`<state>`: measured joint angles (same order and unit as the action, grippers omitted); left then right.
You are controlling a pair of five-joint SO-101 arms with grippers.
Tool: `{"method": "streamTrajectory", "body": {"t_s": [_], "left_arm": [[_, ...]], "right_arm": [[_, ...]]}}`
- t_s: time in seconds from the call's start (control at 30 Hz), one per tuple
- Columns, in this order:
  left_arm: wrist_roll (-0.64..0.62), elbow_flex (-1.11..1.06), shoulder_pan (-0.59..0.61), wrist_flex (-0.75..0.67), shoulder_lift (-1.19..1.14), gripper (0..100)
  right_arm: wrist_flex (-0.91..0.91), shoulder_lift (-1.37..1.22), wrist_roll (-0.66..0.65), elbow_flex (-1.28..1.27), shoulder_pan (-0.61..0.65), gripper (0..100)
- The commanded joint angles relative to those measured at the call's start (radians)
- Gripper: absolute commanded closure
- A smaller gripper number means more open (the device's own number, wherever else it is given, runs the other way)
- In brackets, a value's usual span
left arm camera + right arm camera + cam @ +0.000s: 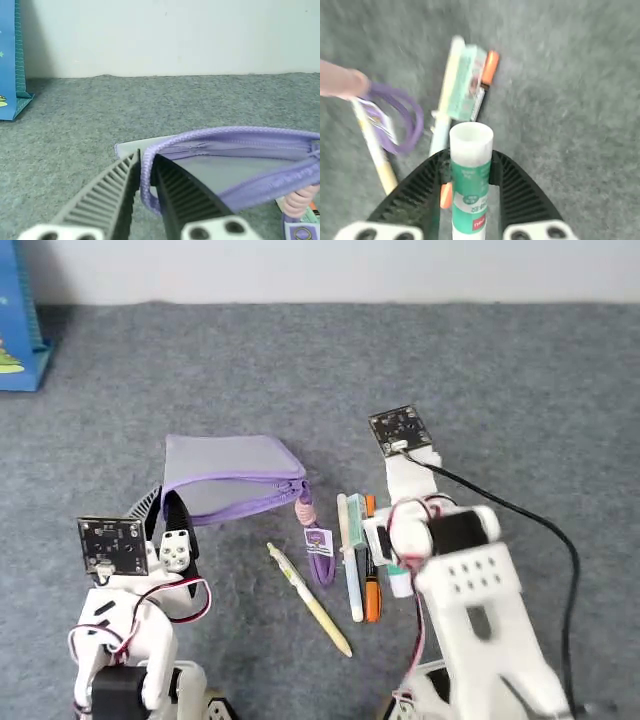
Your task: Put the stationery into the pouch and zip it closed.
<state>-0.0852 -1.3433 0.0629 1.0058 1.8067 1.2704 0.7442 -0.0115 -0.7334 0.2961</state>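
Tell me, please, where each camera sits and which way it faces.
High view: fixed above, looking down on the table; left arm and right arm show.
Left wrist view: on the left arm, facing the wall; left gripper shut on the pouch.
Right wrist view: on the right arm, looking down; right gripper shut on the glue stick.
Shared: the pouch, in high and left wrist views.

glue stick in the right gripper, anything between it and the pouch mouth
Nothing upright. The pens and marker lie flat on the table between the glue stick and the pouch, whose purple strap hangs down; the left gripper pinches the mouth's far end.
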Motion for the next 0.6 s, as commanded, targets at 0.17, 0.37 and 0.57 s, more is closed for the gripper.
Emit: {"method": "streamTrajectory", "body": {"t_s": [0.17, 0.37, 0.57], "left_arm": [[-0.018, 0.048, -0.003, -0.008, 0.017, 99], [-0.018, 0.048, -0.003, -0.008, 0.017, 99], [-0.018, 0.048, -0.003, -0.008, 0.017, 99]], "right_arm": [[0.002, 0.34, 0.172, 0.021, 0.17, 99.1], [-0.114, 0.63, 0.199, -0.152, 0.206, 99.1], [-0.18, 0.885, 0.232, -0.288, 0.263, 99.1]]}}
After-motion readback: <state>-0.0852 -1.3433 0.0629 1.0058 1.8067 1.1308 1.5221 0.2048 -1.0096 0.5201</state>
